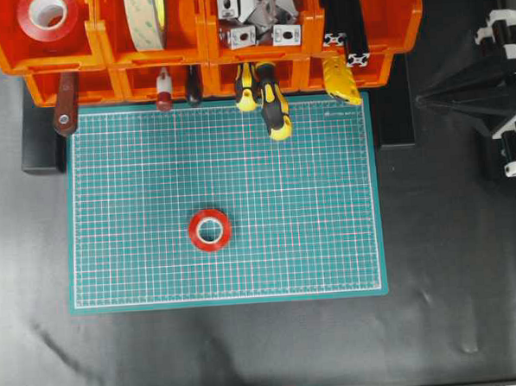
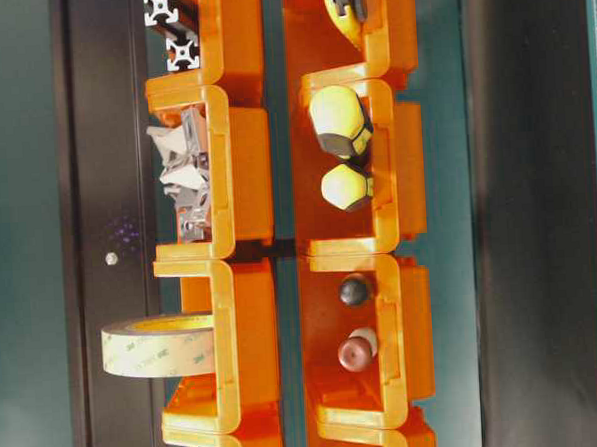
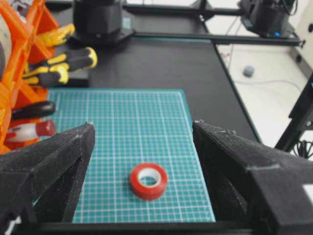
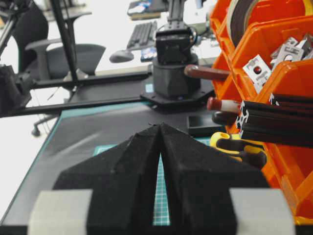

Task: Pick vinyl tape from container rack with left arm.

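One vinyl tape (image 1: 210, 229) already lay on the cutting mat (image 1: 330, 241), well clear of the container rack (image 1: 202, 40). The left gripper (image 3: 144, 147) stood wide open, empty, suggesting the pick was finished.

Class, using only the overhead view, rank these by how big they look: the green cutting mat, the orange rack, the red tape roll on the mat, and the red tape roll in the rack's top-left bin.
1. Green cutting mat
2. Orange rack, partly cut off by the top edge
3. Red tape roll in the bin; it sits higher, nearer the camera, so this ranking is unsure
4. Red tape roll on the mat
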Tool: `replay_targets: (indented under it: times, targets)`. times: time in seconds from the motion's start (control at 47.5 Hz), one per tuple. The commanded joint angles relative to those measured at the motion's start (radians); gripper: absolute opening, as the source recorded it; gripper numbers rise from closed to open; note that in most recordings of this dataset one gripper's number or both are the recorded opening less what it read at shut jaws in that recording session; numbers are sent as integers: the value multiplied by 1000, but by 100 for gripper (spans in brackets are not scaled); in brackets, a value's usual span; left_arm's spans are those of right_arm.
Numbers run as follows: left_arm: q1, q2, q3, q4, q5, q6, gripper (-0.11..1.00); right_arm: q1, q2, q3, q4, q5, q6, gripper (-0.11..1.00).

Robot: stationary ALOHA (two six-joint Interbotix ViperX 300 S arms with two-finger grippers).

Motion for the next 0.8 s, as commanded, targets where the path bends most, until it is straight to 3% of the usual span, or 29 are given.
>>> replay_targets:
  times: [0.0, 0.779]
  targets:
    - [5, 6, -12, 2, -2, 2, 77, 3, 11, -31, -3, -14, -2, 0]
    - [9, -35, -12, 2, -5, -25, 77, 18, -5, -20, -6, -5, -2, 0]
